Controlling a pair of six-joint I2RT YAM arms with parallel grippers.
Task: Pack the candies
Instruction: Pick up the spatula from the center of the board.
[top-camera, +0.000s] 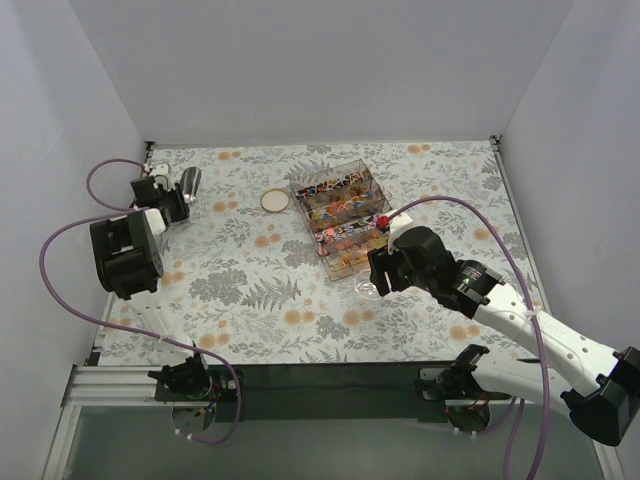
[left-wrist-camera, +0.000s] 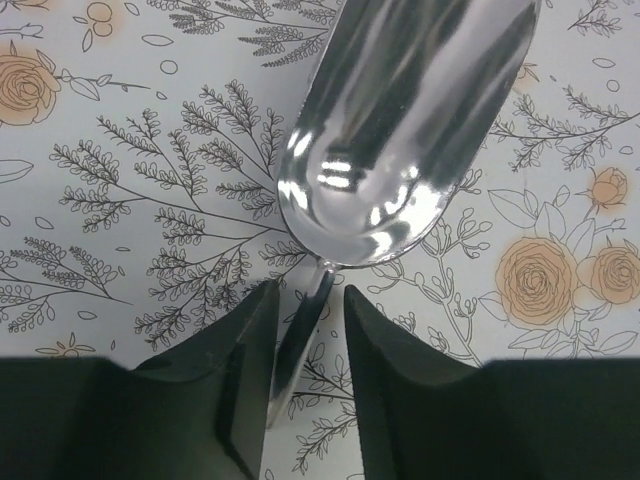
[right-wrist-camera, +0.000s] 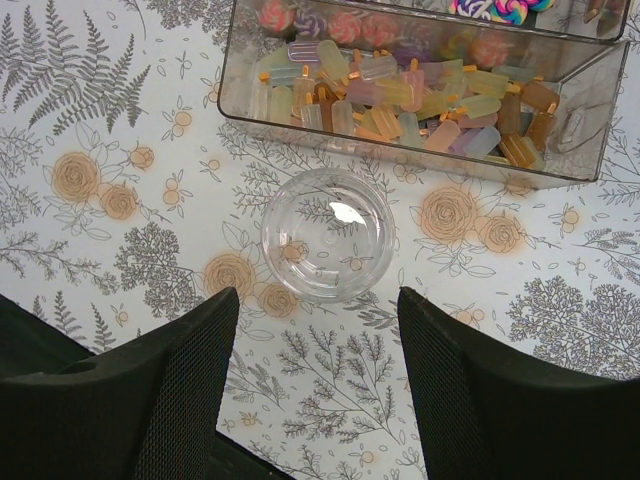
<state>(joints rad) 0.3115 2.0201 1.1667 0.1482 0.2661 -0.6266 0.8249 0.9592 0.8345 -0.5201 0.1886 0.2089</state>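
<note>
Starting at the left edge of the flowered surface (top-camera: 250, 300), the left claw (left-wrist-camera: 307, 292) straddles the thin handle of a shiny metal scoop (left-wrist-camera: 400, 130). Its jaws stand narrow on either side, and I cannot tell whether they pinch the handle yet. The scoop's long axis runs from 6 to 12 o'clock out of the claw, bowl at the far end. A gold lid (top-camera: 274, 201) lies alone toward the middle. The candies (right-wrist-camera: 400, 95) sit heaped in a clear box (right-wrist-camera: 590, 110), well apart from the scoop at about its 3 o'clock from above, so the right arm is much the nearer. The right claw (right-wrist-camera: 318, 295) hangs spread and empty, an open clear jar (right-wrist-camera: 327, 233) just ahead of it and the box beyond at 12 o'clock. White walls close in on three sides.
</note>
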